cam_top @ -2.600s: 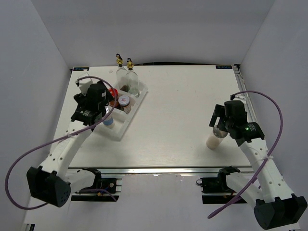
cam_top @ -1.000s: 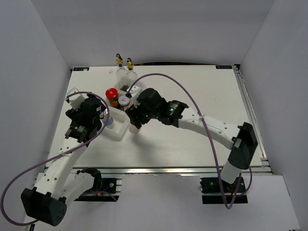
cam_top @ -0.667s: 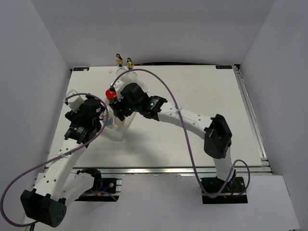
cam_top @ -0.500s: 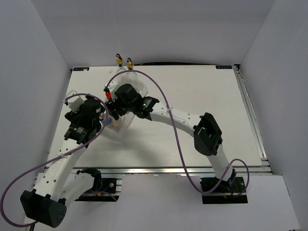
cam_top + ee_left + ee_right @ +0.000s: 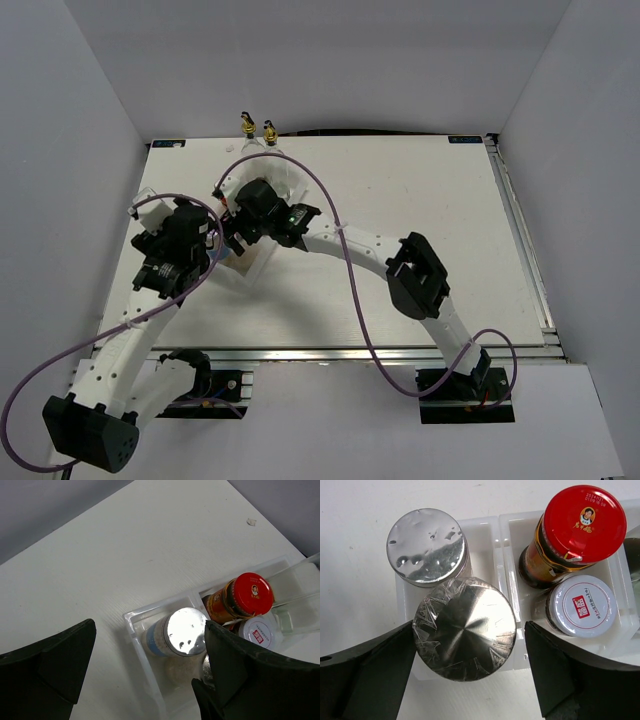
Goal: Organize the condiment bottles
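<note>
My right gripper (image 5: 470, 625) is shut on a silver-topped white shaker (image 5: 465, 629) and holds it over the front compartment of the white stepped tray (image 5: 505, 555). It is right beside the other silver-topped shaker (image 5: 427, 547), which has a blue label (image 5: 186, 631). I cannot tell whether the held shaker's base rests in the tray. The red-capped jar (image 5: 584, 524) and the small white-lidded jar (image 5: 580, 606) stand in the adjacent compartment. Two clear glass bottles with gold pourers (image 5: 257, 128) stand at the tray's far end. My left gripper (image 5: 150, 625) is open and empty above the tray's front end (image 5: 210, 248).
The tray (image 5: 256, 262) lies at the table's left, mostly hidden under both arms in the top view. The right arm (image 5: 340, 240) stretches across the table's middle, and its purple cable loops over it. White walls enclose the table on three sides.
My right arm has carried the shaker from the table's right side across to the tray's front compartment. My left gripper has backed off the tray a little and stays open.
</note>
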Motion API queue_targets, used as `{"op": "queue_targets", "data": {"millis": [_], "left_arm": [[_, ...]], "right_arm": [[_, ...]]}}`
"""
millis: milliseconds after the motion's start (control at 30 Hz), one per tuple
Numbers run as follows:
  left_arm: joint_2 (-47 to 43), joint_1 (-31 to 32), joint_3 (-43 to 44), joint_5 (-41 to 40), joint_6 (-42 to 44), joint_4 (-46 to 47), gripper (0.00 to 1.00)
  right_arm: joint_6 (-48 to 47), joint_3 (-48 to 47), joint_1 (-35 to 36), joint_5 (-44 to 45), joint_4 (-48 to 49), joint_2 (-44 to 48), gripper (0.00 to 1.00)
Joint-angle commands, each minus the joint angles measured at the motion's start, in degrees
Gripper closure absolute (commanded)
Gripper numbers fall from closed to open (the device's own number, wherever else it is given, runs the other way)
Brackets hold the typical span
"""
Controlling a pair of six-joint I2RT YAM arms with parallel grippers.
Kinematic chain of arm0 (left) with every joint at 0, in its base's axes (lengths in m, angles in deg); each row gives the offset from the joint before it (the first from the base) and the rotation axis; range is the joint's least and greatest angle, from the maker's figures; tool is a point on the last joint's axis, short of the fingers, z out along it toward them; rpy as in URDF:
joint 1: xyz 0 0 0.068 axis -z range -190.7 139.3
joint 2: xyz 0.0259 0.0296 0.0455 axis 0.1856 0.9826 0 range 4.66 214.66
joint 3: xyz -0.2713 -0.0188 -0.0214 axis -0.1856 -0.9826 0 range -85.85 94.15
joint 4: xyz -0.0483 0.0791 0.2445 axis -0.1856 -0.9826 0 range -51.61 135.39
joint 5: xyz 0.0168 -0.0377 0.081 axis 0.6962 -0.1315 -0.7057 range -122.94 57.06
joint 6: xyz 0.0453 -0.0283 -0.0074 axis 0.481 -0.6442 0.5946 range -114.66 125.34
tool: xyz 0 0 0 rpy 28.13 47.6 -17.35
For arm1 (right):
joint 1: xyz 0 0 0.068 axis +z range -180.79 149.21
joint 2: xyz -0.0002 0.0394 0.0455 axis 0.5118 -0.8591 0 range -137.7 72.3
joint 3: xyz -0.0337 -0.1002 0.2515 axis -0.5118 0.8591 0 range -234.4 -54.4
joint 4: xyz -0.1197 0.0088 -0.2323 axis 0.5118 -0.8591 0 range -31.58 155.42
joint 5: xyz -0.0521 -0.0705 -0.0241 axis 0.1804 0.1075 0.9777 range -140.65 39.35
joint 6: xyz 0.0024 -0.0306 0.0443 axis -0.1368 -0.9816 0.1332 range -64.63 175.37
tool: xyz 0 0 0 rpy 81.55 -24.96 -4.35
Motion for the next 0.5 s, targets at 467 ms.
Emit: {"op": "queue_targets", "data": {"millis": [467], "left_arm": [[2.7,-3.1,5.1,4.2,7.8,6.5,0.02]], "right_arm": [[2.8,26.9,-8.0,6.5,11.1,35.8,0.11]]}}
